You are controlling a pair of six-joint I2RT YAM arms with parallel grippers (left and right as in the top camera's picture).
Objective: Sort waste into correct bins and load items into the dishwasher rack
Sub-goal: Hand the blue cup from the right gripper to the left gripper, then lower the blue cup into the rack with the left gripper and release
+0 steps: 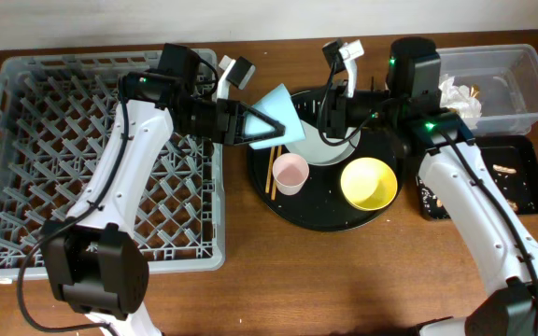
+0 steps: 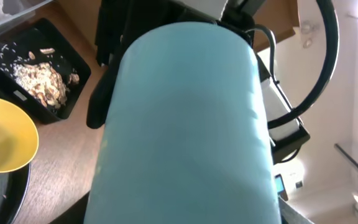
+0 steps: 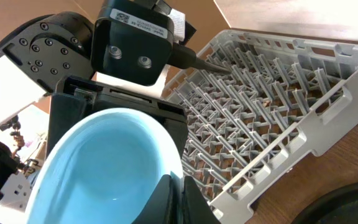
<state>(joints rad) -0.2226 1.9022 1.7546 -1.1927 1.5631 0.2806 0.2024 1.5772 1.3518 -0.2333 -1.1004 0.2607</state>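
Soft, even light is falling on the table point(image 1: 250, 299); glare is bleaching the left wrist view's right edge, the blue cup point(image 2: 185, 124) blurring.

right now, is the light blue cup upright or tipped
Tipped on its side: the light blue cup is held sideways by the left gripper, and the right wrist view looks straight into its mouth.

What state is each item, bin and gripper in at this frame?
light blue cup: held sideways in the left gripper
pink cup: upright on the round tray
yellow bowl: upright on the round tray
plate: flat, partly under the right gripper
right gripper: shut
chopsticks: lying on the round tray
rack: no dishes
clear tub: holds napkins
black tray: holds scraps
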